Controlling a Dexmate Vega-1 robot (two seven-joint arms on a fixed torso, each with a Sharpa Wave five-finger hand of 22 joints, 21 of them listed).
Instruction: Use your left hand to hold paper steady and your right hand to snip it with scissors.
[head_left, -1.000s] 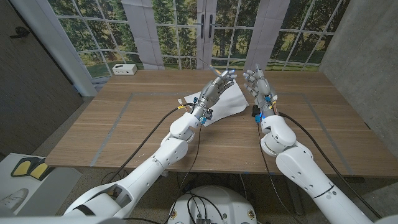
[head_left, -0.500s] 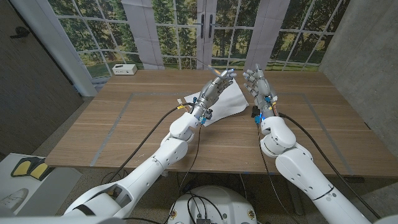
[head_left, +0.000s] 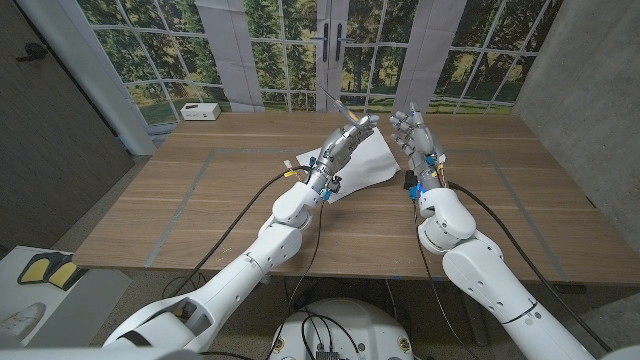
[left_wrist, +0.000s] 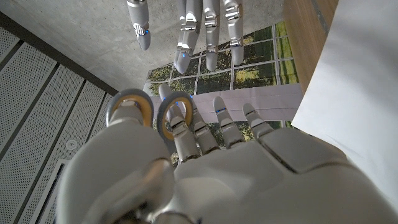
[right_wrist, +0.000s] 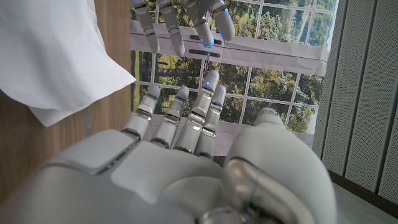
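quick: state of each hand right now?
left hand: holding the grey-handled metal scissors.
right hand: open, fingers apart, holding nothing.

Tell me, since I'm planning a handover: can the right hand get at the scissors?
Probably yes. The right hand is open, close beside the left hand, with nothing between them. But the left hand grips the scissors by the rings, so only the blades look free.

White glossy shell arms with rounded joints and black cables along the forearms; left hand (head_left: 343, 145) and right hand (head_left: 412, 133) have silver-grey segmented fingers (left_wrist: 214, 18), blue lights at the fingertips (right_wrist: 214, 28), blue fittings at the wrists.
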